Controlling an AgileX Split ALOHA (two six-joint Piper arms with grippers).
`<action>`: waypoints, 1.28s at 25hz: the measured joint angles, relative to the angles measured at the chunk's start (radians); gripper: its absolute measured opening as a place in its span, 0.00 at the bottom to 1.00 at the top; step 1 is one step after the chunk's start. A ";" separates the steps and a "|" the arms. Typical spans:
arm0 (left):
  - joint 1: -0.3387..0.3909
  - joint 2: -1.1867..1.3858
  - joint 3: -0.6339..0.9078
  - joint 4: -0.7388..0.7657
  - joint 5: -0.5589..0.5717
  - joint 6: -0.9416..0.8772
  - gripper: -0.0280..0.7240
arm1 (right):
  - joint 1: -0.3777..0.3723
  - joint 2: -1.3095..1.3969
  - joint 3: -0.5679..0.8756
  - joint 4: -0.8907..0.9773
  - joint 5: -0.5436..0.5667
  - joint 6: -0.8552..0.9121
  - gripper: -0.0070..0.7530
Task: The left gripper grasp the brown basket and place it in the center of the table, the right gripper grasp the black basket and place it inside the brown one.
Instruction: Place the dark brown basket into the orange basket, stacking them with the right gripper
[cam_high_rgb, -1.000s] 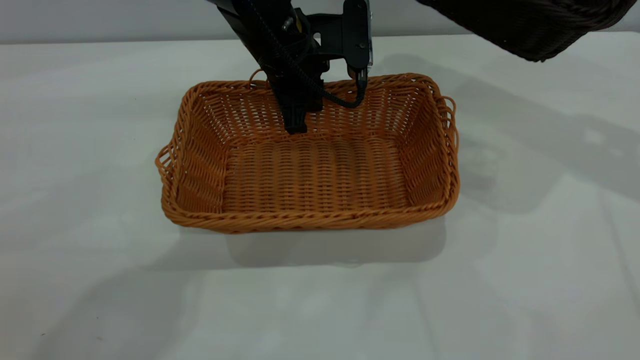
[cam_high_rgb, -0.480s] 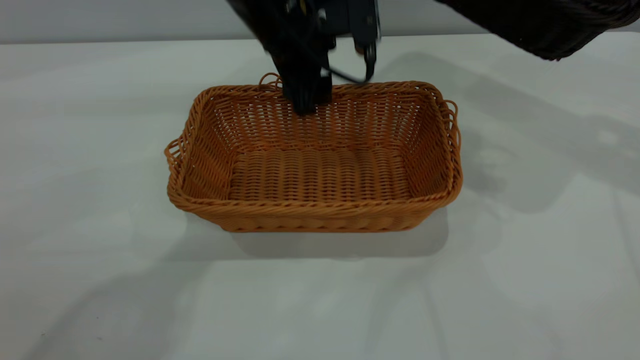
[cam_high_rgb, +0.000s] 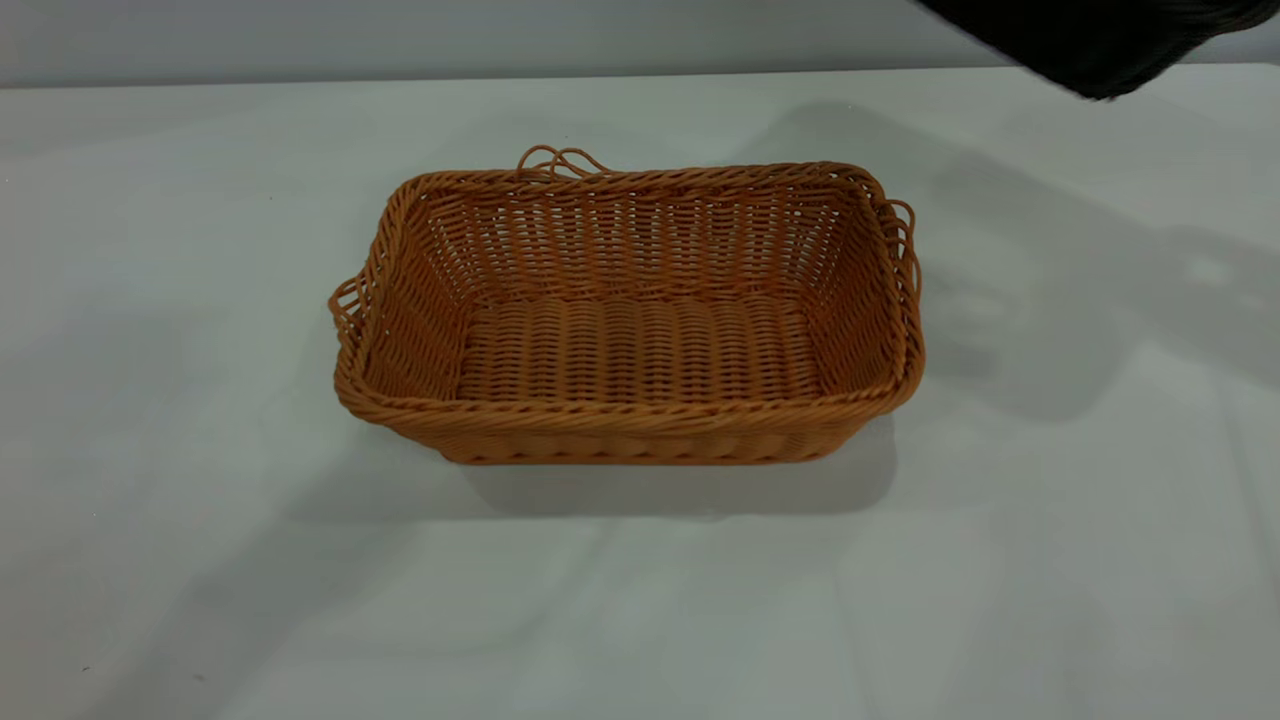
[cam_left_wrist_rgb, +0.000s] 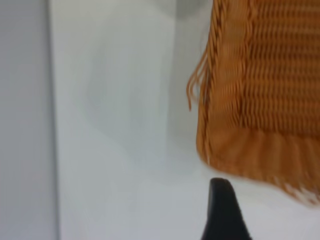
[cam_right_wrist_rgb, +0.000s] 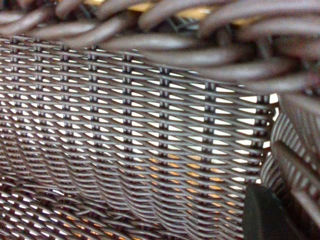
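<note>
Two baskets in view: brown basket (cam_high_rgb: 625, 315) sits upright mid table (cam_high_rgb: 200, 550), empty. Left gripper (cam_left_wrist_rgb: 225, 212) is near its outer wall, not touching; only one fingertip shows, so opening can't be told. Black basket (cam_high_rgb: 1090, 35) hangs above the far right; right gripper (cam_right_wrist_rgb: 267, 215) is against its weave, grip can't be told.

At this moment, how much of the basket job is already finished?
The brown basket sits alone on the table, near its middle, so the first step looks done. The black basket hangs above the far right, not yet inside the brown one. Lowering it in remains.
</note>
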 joint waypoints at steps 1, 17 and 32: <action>0.000 -0.042 0.000 -0.001 0.029 -0.001 0.60 | 0.034 0.001 0.000 -0.015 0.003 0.000 0.12; 0.000 -0.423 0.000 -0.002 0.147 -0.107 0.58 | 0.475 0.285 -0.215 -0.269 0.094 0.044 0.12; 0.000 -0.422 0.002 -0.002 0.215 -0.132 0.58 | 0.463 0.380 -0.253 -0.265 0.055 0.086 0.16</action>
